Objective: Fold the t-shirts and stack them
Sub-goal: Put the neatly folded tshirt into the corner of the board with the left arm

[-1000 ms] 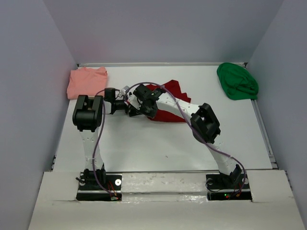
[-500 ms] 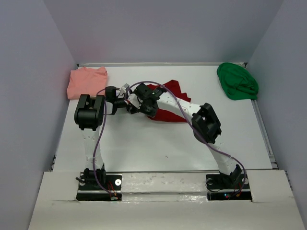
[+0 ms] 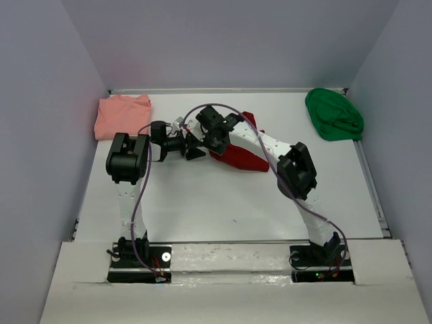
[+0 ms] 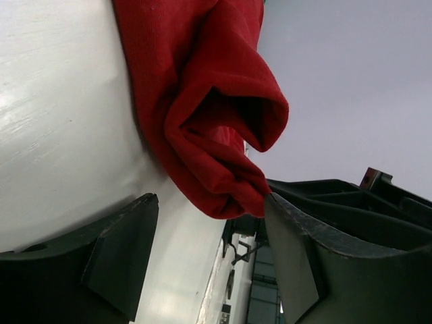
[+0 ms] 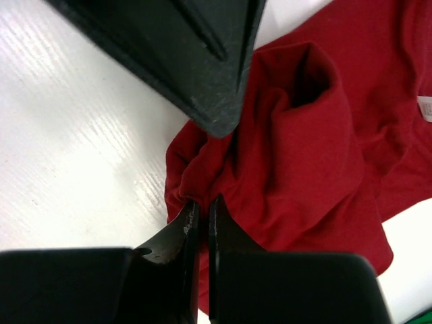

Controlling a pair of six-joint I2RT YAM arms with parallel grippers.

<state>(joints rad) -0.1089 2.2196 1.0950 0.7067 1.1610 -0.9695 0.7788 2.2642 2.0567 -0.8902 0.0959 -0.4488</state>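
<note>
Dark red t-shirt [image 3: 244, 154] sits pinched in the right claw [image 5: 201, 210]. Left claw [image 4: 210, 202], wide, should bite its fold squarely from 9 o'clock.

The right claw [image 5: 200, 202] has its fingers pressed almost together, pinching a bunched fold of the dark red t-shirt [image 5: 304, 148] by the white surface [image 5: 74, 155]; a black wedge [image 5: 182, 47] points down from the top, its tip just beside the cloth; a white label [image 5: 425, 108] shows at the right edge.

No legible txt, labels, nos.
</note>
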